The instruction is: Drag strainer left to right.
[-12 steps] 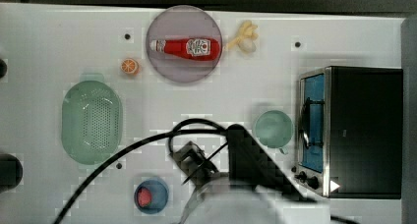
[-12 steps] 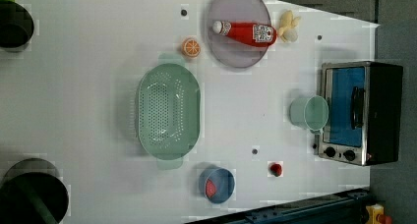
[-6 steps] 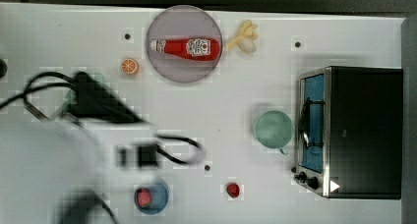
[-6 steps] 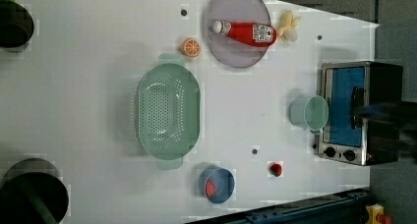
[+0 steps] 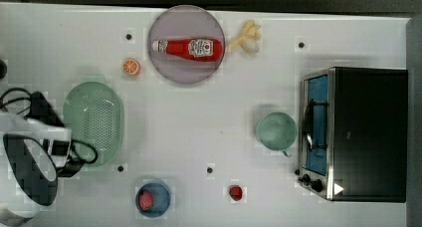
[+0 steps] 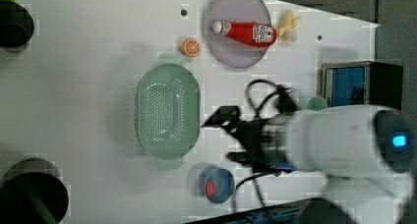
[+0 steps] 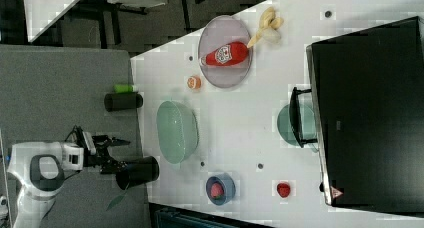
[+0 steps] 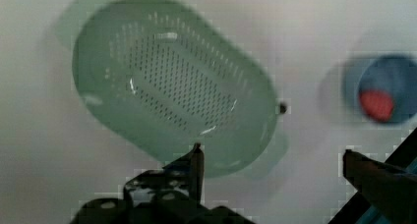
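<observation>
The pale mint-green oval strainer (image 5: 94,122) lies on the white table at the top view's left, its perforated centre facing up. It also shows as the strainer (image 6: 167,113) in the left view and the strainer (image 7: 176,131) in the right view. My gripper (image 8: 273,157) is open with nothing between its fingers, and the strainer (image 8: 172,81) lies beyond the fingertips. In the left view the gripper (image 6: 228,138) hangs just to the strainer's right. The gripper (image 7: 119,153) stands apart from the strainer in the right view. My arm (image 5: 30,157) covers the strainer's left rim in the top view.
A purple plate (image 5: 186,43) holds a ketchup bottle (image 5: 189,48), with an orange slice (image 5: 131,66) beside it. A blue bowl (image 5: 153,199) with a red item sits near the strainer. A teal cup (image 5: 276,131), a toaster oven (image 5: 358,132) and a small red item (image 5: 236,192) are at the top view's right.
My arm has swung from the top view's lower middle across to its left and has come into the left view from the right. The strainer has not moved.
</observation>
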